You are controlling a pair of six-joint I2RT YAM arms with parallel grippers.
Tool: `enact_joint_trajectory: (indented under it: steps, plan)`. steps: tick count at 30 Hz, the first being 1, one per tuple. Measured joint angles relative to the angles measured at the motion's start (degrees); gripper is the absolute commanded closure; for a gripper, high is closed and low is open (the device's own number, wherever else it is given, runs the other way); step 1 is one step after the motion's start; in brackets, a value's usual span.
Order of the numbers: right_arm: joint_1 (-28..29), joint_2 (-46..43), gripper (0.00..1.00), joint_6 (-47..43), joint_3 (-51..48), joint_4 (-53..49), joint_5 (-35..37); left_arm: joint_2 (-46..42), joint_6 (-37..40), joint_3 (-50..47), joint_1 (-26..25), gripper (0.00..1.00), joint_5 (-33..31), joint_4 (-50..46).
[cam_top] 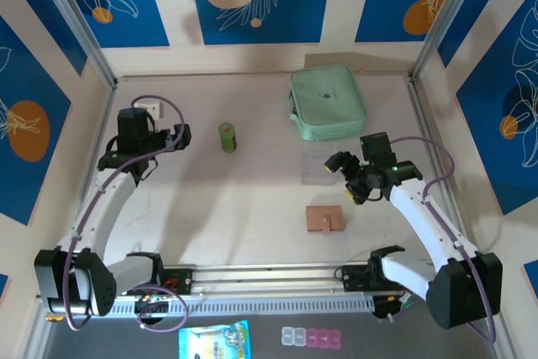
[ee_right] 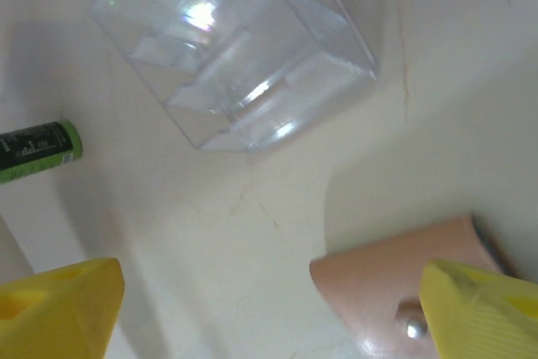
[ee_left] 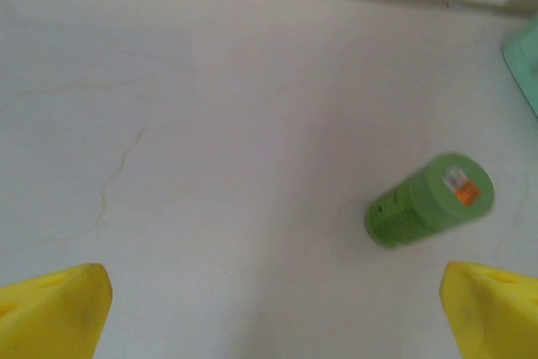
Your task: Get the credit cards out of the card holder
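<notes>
The card holder (cam_top: 324,219) is a small tan-pink wallet lying closed on the table in front of the right arm. In the right wrist view the card holder (ee_right: 387,287) shows its snap and sits low right, partly behind one yellow finger (ee_right: 479,308). The credit cards are hidden, since the holder is closed. My right gripper (cam_top: 343,178) hovers open just behind the holder, with nothing between the fingers of the right gripper (ee_right: 269,308). My left gripper (cam_top: 182,136) is open over bare table at the left; in the left wrist view the left gripper (ee_left: 273,308) holds nothing.
A clear plastic box (cam_top: 318,167) (ee_right: 235,48) stands just behind the holder. A mint-green zip pouch (cam_top: 328,102) lies at the back, its corner (ee_left: 525,60) near the right gripper. A green cylinder (cam_top: 227,137) (ee_left: 429,199) (ee_right: 38,150) stands mid-table.
</notes>
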Motion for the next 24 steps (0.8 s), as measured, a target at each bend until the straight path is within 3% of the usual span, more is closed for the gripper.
enact_joint_trajectory:
  steps: [11, 24]
  plan:
    - [3.19, -2.16, 0.10, 30.62, -7.21, -3.65, -2.32, 1.03, 7.23, -1.42, 0.00, 0.00, 3.43, -4.61]
    - [4.79, 6.86, 0.03, 39.82, -8.02, -1.92, -3.52, 0.48, 8.41, -2.05, 0.00, 0.00, 4.33, -4.72]
